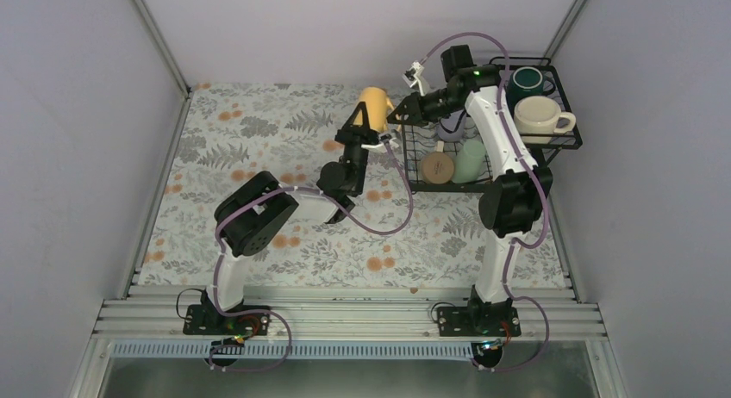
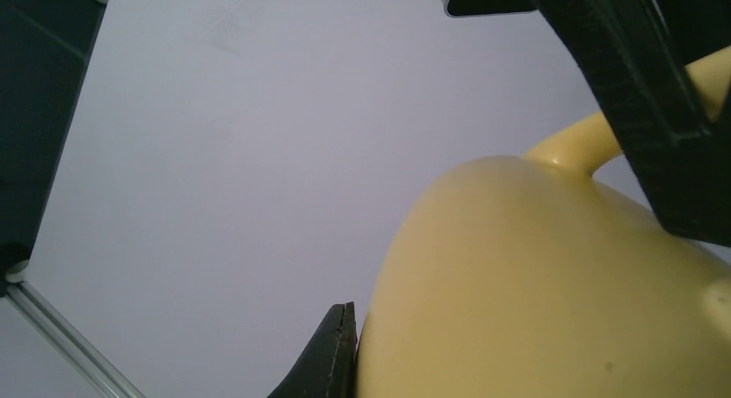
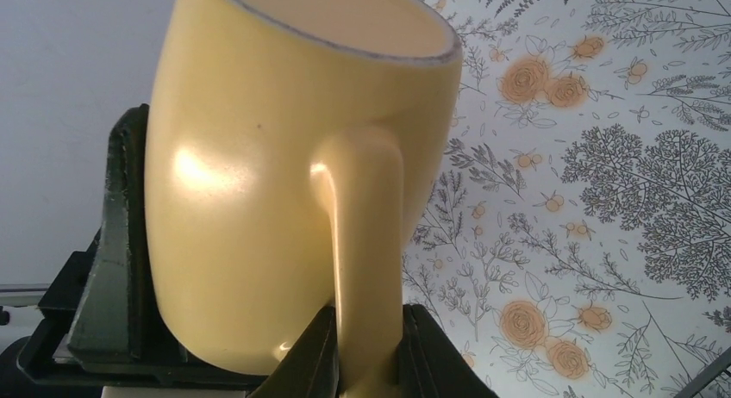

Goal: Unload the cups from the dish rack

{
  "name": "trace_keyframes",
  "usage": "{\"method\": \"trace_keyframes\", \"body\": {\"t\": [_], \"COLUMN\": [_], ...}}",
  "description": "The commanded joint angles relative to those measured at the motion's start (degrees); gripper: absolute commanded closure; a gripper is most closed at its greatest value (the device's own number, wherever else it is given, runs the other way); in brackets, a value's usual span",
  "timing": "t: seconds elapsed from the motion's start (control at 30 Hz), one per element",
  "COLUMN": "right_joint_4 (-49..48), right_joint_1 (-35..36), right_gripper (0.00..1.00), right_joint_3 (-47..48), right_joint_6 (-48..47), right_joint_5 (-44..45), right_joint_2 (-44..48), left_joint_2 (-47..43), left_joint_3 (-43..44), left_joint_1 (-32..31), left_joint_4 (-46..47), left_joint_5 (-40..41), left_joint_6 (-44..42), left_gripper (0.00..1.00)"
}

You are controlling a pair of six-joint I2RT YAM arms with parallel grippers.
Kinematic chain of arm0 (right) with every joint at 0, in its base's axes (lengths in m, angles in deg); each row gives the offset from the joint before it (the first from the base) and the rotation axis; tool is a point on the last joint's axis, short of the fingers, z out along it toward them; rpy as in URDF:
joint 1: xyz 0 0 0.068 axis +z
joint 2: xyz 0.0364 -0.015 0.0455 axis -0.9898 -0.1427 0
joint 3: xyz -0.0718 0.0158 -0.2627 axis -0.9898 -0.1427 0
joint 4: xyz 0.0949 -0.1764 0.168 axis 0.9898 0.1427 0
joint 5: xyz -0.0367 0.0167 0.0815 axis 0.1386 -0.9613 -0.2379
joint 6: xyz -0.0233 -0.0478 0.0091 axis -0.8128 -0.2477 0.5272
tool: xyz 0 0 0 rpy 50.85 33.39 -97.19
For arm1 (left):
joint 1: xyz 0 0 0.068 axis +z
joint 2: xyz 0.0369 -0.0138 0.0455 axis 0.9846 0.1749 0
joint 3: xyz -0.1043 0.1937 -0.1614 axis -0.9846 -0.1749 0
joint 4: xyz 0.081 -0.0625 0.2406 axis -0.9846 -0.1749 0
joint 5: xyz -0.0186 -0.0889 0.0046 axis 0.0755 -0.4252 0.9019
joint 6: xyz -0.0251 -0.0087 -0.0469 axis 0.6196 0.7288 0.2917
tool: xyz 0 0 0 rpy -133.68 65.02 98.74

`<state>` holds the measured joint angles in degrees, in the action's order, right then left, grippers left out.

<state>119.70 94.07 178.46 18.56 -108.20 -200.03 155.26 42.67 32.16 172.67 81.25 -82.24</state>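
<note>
My left tool (image 1: pixel 365 115) and right tool (image 1: pixel 396 115) both clench the yellow mug (image 1: pixel 373 98); the other cups (image 1: pixel 539 115) sit in the dish rack (image 1: pixel 571 141) beside my right tool.

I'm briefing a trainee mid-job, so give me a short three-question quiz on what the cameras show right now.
1. True or false: the yellow mug stands on the table.
2. Which part of the mug does the right gripper pinch? A) rim B) handle C) base
3. Fill in: the cream mug and the dark green mug sit in the dish rack's raised wire ____.
Key: 1 false: it is held off the table, the left gripper on its body and the right on its handle. 2 B. 3 basket.
</note>
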Motion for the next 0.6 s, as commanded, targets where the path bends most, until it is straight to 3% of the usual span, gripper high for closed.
{"method": "trace_keyframes", "body": {"t": [0.0, 0.17, 0.4, 0.57], "right_joint_4": [-5.9, -5.8, -2.1, -3.3], "right_joint_1": [0.7, 0.7, 0.6, 0.2], "right_gripper": [0.89, 0.81, 0.25, 0.08], "right_joint_3": [0.7, 0.0, 0.4, -3.2], "right_joint_6": [-6.1, -6.6, -9.5, -10.1], "right_joint_5": [-3.6, -3.6, -0.2, 7.5], "right_joint_2": [2.7, 3.2, 3.4, 7.5], "left_joint_2": [-0.7, -0.5, 0.0, -1.6], "left_joint_3": [1.1, 1.8, 3.2, 3.6], "left_joint_1": [0.1, 0.1, 1.4, 4.3], "left_joint_4": [16.6, 16.6, 16.6, 16.6], "left_joint_5": [0.5, 0.9, 1.6, 2.4], "left_joint_6": [1.9, 1.3, -0.9, -1.9], "left_gripper": [0.98, 0.98, 0.98, 0.98]}}
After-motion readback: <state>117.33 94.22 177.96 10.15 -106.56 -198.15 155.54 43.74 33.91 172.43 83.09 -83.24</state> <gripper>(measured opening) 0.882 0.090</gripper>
